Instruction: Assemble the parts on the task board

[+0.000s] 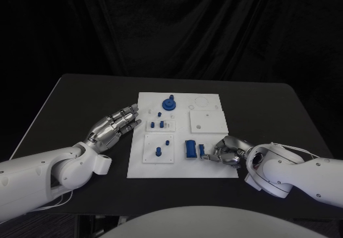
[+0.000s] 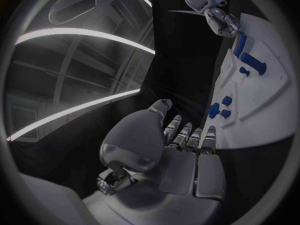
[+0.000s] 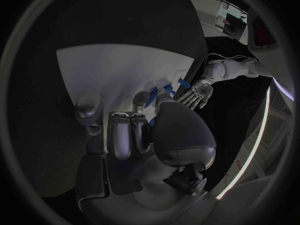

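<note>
The right hand [image 1: 226, 151] is set at the near right corner of the task board [image 1: 207, 169], its fingers curled in toward a small blue piece [image 1: 201, 150]. Whether that piece is actually pinched cannot be told; the fingertips are seen only touching or just beside it. Immediately beyond the piece, toward the board's middle, a longer blue block [image 1: 190, 148] is found, its long axis running away from the robot, parallel to the board's right edge. The coming move is judged to turn on this: the block lies just inboard of the right hand, well apart from the other. The left hand [image 1: 114, 127] is held released, fingers extended and apart, over the table beside the board's left edge, holding nothing. Further parts, among them a round blue knob [image 1: 168, 103], stand toward the far side.
</note>
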Controlling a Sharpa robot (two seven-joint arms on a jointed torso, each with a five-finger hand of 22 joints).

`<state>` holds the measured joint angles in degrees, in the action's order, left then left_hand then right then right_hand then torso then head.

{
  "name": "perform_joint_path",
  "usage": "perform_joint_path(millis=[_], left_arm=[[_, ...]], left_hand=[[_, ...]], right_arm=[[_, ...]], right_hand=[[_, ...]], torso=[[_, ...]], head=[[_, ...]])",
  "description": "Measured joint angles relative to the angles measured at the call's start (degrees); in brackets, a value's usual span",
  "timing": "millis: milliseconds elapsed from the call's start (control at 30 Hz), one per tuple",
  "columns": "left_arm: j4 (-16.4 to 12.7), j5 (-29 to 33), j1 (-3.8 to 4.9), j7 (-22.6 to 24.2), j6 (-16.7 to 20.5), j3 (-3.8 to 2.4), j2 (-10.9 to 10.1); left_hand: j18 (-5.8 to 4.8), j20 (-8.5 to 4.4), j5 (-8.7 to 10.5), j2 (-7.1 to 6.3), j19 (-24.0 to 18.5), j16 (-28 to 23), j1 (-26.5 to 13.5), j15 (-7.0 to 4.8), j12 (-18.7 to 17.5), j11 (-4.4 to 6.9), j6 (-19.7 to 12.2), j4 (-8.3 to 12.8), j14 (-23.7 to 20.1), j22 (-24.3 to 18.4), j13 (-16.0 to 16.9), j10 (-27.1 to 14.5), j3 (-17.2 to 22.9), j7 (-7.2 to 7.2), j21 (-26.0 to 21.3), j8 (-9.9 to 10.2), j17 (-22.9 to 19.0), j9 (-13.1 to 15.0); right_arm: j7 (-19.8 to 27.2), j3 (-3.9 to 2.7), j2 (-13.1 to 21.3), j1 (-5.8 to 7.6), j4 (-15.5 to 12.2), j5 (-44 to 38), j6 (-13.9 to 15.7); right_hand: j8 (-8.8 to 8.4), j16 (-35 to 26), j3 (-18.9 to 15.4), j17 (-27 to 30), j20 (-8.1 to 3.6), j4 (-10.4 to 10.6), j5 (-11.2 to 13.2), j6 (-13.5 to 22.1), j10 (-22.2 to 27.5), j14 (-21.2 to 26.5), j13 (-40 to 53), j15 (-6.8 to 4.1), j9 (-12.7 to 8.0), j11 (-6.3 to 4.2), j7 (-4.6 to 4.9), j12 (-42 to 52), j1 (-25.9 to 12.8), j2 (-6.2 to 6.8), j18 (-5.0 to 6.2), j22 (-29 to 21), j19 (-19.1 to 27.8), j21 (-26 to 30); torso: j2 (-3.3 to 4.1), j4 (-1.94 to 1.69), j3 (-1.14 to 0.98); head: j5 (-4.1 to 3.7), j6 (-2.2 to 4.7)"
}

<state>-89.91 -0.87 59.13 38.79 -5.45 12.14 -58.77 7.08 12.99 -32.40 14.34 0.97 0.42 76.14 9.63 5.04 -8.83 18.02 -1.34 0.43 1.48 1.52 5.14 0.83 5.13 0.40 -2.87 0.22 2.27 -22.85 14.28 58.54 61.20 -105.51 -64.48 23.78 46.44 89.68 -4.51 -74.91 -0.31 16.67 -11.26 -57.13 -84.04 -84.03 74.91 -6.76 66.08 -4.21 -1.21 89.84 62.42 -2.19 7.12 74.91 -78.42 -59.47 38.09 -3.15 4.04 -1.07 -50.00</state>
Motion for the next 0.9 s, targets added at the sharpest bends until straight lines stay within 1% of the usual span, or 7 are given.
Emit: perform_joint_path(millis=[100, 300, 400, 500, 633, 767, 900], left_arm=[[0.24, 0.08, 0.0, 0.01, -0.16, 0.0, 0.15], [0.46, 0.15, 0.0, 0.02, -0.44, 0.0, 0.36], [0.58, 0.18, 0.0, 0.03, -0.58, 0.0, 0.4], [0.65, 0.21, 0.0, 0.04, -0.68, 0.0, 0.51], [0.86, 0.23, 0.0, 0.04, -0.85, 0.0, 0.73], [1.13, 0.24, 0.0, 0.05, -1.04, 0.0, 0.98], [1.28, 0.25, 0.0, 0.05, -1.18, 0.0, 1.16]], left_hand=[[0.0, 0.21, 0.0, -0.26, -0.21, 0.0, 0.26, 0.0, 0.0, 0.0, 0.0, 0.01, 0.0, 0.0, -0.05, 0.0, 0.01, 0.0, 0.0, 0.0, 0.0, 0.0], [0.0, 0.21, 0.0, -0.29, -0.21, 0.0, 0.3, 0.0, 0.0, 0.0, 0.0, 0.16, 0.0, 0.0, -0.05, 0.0, 0.16, 0.0, 0.0, 0.0, 0.0, 0.0], [0.01, 0.28, 0.0, -0.29, -0.14, 0.0, 0.29, 0.12, 0.0, 0.0, 0.0, 0.16, 0.12, -0.01, -0.05, 0.0, 0.16, 0.0, 0.0, 0.0, 0.0, 0.0], [0.01, 0.43, 0.0, -0.29, 0.01, 0.0, 0.3, 0.21, 0.0, 0.0, 0.0, 0.16, 0.21, -0.01, -0.05, 0.0, 0.15, 0.0, 0.0, 0.0, 0.0, 0.0], [0.01, 0.43, 0.0, -0.29, 0.0, 0.0, 0.3, 0.21, 0.0, 0.0, 0.0, 0.16, 0.21, -0.01, -0.05, 0.0, 0.15, 0.0, 0.0, 0.0, 0.0, 0.0], [0.01, 0.43, 0.0, -0.29, 0.0, 0.0, 0.3, 0.41, 0.0, 0.0, -0.21, 0.16, 0.01, -0.01, -0.05, 0.0, 0.15, 0.21, 0.0, 0.0, 0.0, 0.01], [0.01, 0.43, 0.0, -0.29, 0.0, 0.0, 0.3, 0.41, 0.0, 0.0, -0.21, 0.16, 0.0, -0.01, -0.05, 0.0, 0.15, 0.21, 0.0, 0.0, 0.0, 0.01]], right_arm=[[-0.01, 0.0, -0.13, 0.0, 0.16, 0.04, -0.02], [0.0, 0.04, -0.32, -0.05, 0.27, 0.21, -0.27], [0.01, 0.07, -0.54, -0.08, 0.45, 0.34, -0.49], [0.0, 0.06, -0.68, -0.09, 0.68, 0.46, -0.68], [-0.13, -0.02, -0.89, -0.09, 1.06, 0.54, -0.82], [-0.26, -0.1, -1.14, -0.07, 1.21, 0.59, -0.99], [-0.27, -0.17, -1.23, -0.02, 1.26, 0.6, -1.0]], right_hand=[[0.0, 0.0, 0.0, 0.0, 0.0, 0.0, 0.04, 0.0, 0.0, 0.0, 0.0, 0.0, 0.0, 0.0, 0.0, 0.0, -0.15, -0.26, 0.0, 0.0, 0.0, 0.0], [0.0, 0.0, -0.01, 0.0, 0.0, -0.01, -0.08, 0.0, 0.0, 0.16, 0.0, -0.15, 0.01, 0.0, 0.0, 0.0, -0.53, -1.88, 0.0, 0.0, 0.0, 0.0], [0.0, 0.0, -0.01, 0.0, 0.0, -0.01, -1.08, 0.0, 0.05, 0.16, 0.0, -0.16, 0.08, -0.04, 0.0, 0.0, -0.19, -2.47, 0.01, 0.0, 0.0, 0.0], [0.0, 0.0, 0.04, 0.0, 0.0, -0.58, -2.06, 0.0, 0.08, -0.05, 0.0, -0.36, 0.14, -0.32, 0.0, 0.0, 0.79, -3.29, 0.01, 0.0, 0.0, 0.0], [0.22, 0.0, 0.17, 0.0, 0.0, -1.59, -2.41, 0.0, 0.0, -0.05, 0.0, -0.36, 0.14, -0.4, 0.0, 0.0, 3.29, -2.26, 0.01, 0.0, 0.0, 0.16], [0.21, 0.0, 0.41, 0.0, -0.1, -2.64, -2.37, 0.0, 0.0, -0.05, 0.0, -0.36, 0.16, -0.4, 0.0, 0.0, 5.43, -2.1, 0.01, 0.0, 0.1, 0.29], [0.55, 0.0, 0.3, 0.0, -0.2, -3.06, -1.25, 0.0, 0.0, -0.05, 0.0, -0.36, 0.3, -0.4, 0.0, 0.0, 6.24, -1.71, 0.01, 0.0, 0.2, 0.29]], torso=[[0.0, -0.01, -0.01], [-0.01, -0.01, -0.01], [-0.01, -0.01, -0.01], [-0.03, -0.01, -0.01], [-0.04, -0.01, -0.01], [-0.07, -0.01, -0.01], [-0.07, 0.03, -0.01]], head=[[0.03, 0.0], [0.21, 0.0], [0.22, 0.0], [0.23, 0.0], [0.23, 0.0], [0.23, 0.0], [0.26, 0.0]])
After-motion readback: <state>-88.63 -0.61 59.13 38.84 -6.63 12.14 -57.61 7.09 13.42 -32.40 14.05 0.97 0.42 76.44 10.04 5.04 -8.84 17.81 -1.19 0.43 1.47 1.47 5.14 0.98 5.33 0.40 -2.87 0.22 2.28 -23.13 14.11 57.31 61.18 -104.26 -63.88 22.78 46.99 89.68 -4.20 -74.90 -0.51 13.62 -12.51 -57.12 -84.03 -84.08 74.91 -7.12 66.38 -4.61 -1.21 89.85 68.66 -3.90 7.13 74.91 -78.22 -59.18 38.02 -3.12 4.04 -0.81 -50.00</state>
